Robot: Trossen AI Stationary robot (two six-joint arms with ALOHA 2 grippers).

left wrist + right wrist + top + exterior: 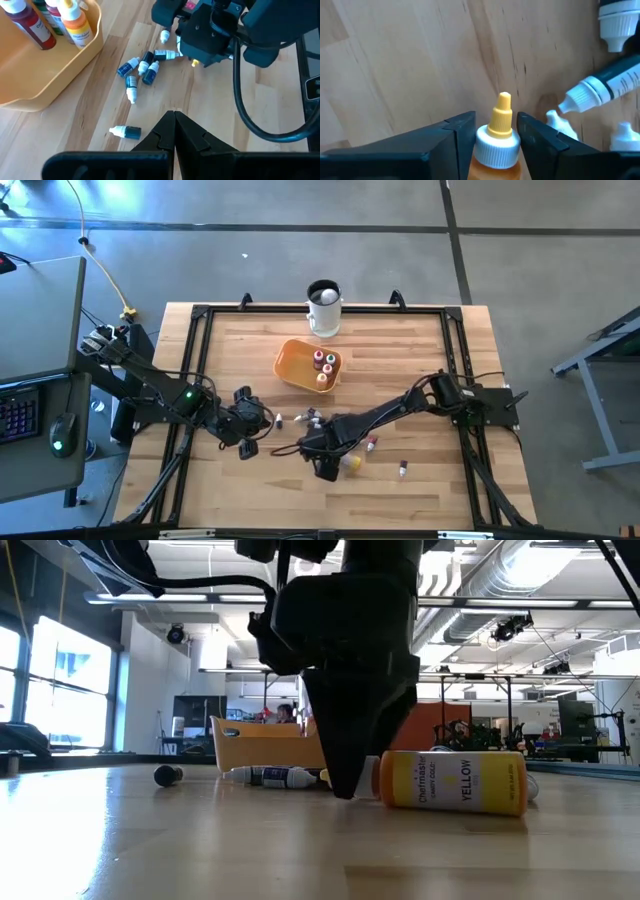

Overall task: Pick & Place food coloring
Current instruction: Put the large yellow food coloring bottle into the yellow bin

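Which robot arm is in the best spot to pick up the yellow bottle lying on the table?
Right. The right hand already has its fingers either side of the yellow plastic dropper bottle at its white collar. The left hand is shut, over bare wood, apart from it.

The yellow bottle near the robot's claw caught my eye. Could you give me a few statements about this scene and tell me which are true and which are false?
1. The right gripper has its fingers on either side of the yellow bottle. True.
2. The yellow bottle stands upright on the table. False: it lies on its side on the wood.
3. The orange bowl is empty. False: several bottles stand in it.
4. The left gripper is shut and holds nothing. True.
5. A white mug stands at the table's far edge, beyond the bowl. True.
6. Every small bottle is already in the bowl. False: blue bottles lie loose on the table.
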